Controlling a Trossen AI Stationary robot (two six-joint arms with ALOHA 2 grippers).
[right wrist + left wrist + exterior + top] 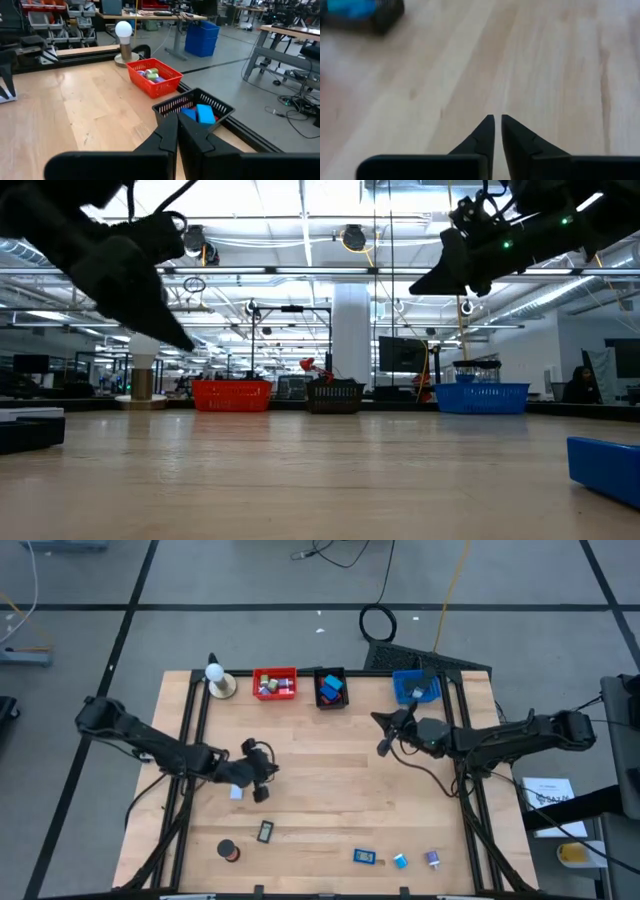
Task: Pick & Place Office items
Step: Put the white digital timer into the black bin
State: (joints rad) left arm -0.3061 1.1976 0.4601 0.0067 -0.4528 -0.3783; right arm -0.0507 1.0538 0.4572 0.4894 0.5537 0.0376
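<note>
Blurred black bin at the left wrist view's corner, cut off.

Both arms are dark, made of chunky round joints and thin bars. Thin black cables loop along them. The right arm has tiny green lights, and the fingers are black and pointed.

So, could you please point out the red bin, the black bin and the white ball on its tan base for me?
red bin (167,82): right wrist view, on its near mesh wall.
black bin (170,106): right wrist view, on its near rim.
white ball (123,29): right wrist view, middle of the globe.
</note>
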